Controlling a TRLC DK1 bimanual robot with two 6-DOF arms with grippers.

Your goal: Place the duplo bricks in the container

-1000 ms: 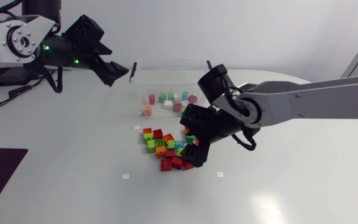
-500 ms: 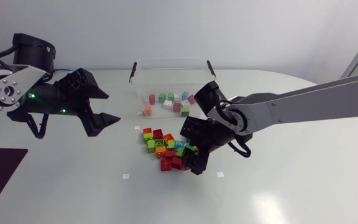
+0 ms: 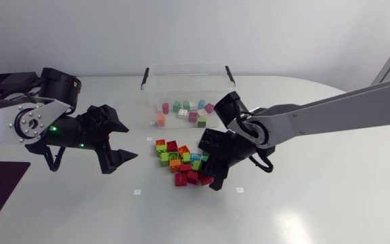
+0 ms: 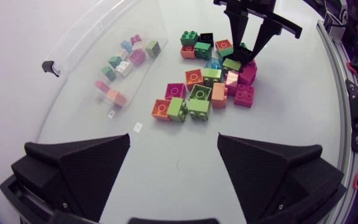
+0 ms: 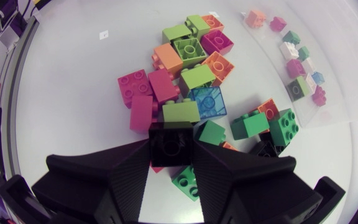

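Partly done: some bricks binned, most of the pile not yet moved.
The right gripper point(image 5: 171, 143) had its fingers clamped on a black square duplo brick point(image 5: 169, 148) at the 4 o'clock edge of the multicoloured duplo brick pile point(image 3: 180, 163) on the white table point(image 3: 303, 210). The left gripper point(image 4: 174, 142) had its fingers wide apart, holding nothing, at the pile's 9 o'clock. About ten small pastel bricks point(image 3: 185, 108) lay in the clear plastic container point(image 3: 181, 66) at the pile's 12 o'clock. Judged under halfway.

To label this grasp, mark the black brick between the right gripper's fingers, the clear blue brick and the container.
black brick point(image 5: 171, 144), right wrist view, middle of its upper face.
clear blue brick point(image 5: 207, 102), right wrist view, middle of its top.
container point(image 3: 181, 66), head view, its far rim.
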